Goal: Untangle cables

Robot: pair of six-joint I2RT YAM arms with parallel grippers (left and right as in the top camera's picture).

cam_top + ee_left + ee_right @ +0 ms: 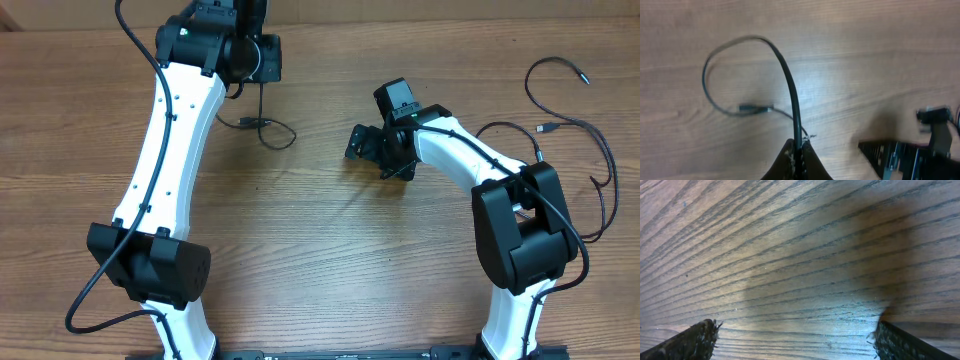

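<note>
My left gripper (pixel 799 150) is shut on a thin black cable (pixel 790 85). The cable rises from the jaws, curves into a loop and ends in a small plug (pixel 755 108) lying on the wood. From overhead the same cable (pixel 262 124) lies below the left wrist at the table's far side. A second thin cable (pixel 546 128) with small plugs sprawls at the far right, apart from both grippers. My right gripper (pixel 377 155) hovers mid-table and is open. In the right wrist view its fingers (pixel 700 337) stand wide apart with only bare wood between them.
The wooden table (pixel 330 260) fills every view. The right gripper's body (pixel 935 125) shows at the right edge of the left wrist view, close to the held cable. Thicker black arm cables run along both arms (pixel 95 280).
</note>
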